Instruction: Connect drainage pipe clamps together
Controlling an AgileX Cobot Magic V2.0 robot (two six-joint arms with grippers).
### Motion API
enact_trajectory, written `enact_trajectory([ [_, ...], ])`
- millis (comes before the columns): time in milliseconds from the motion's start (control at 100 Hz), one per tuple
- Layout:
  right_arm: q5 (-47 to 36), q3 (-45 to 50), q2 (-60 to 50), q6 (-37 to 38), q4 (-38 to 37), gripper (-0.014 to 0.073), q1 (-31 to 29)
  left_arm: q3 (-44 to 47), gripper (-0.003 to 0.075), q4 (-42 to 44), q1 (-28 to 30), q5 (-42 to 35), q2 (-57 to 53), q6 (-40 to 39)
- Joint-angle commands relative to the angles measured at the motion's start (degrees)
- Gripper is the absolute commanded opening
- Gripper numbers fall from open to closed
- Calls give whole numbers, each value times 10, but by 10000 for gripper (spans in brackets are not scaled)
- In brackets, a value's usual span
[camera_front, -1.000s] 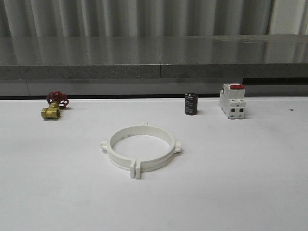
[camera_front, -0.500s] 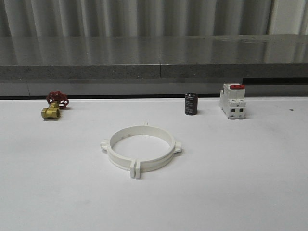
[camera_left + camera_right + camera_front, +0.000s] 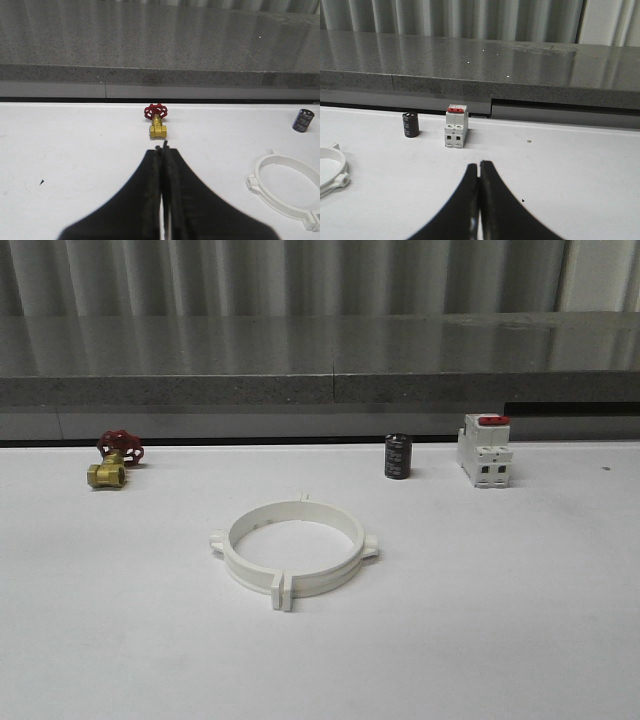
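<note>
Drainage pipe clamps (image 3: 291, 558): ring looks joined on desk (image 3: 500, 620); my left gripper (image 3: 163, 148) & right gripper (image 3: 479, 165) pressed together; leave ring undisturbed, pref. check tabs seated.

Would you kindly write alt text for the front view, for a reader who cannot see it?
The drainage pipe clamps lie joined as one white ring at the middle of a white table. Behind stand a brass valve with a red handwheel on the left, a black cylinder and a white breaker on the right.

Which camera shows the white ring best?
The front view: the drainage pipe clamps sit whole and central, forming one ring. The left wrist view catches most of it at the edge; the right wrist view just a sliver.
</note>
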Motion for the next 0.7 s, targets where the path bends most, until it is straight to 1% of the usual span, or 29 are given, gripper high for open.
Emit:
enact_trajectory([
  [0,-41,-9,-13,-1,-5,-68,-1,-4,-20,6,15,-48,-12,-1],
  [220,-41,-9,-13,-1,-5,-68,-1,50,-20,0,56,-62,-85,-1],
  [380,-41,-9,-13,-1,-5,-68,-1,102,-20,-3,63,-84,-143,-1],
  [500,-41,-9,-13,-1,-5,-68,-1,148,-20,-3,63,-121,-177,-1],
  [690,-41,-9,-13,-1,-5,-68,-1,205,-20,-3,63,-188,-199,-1],
])
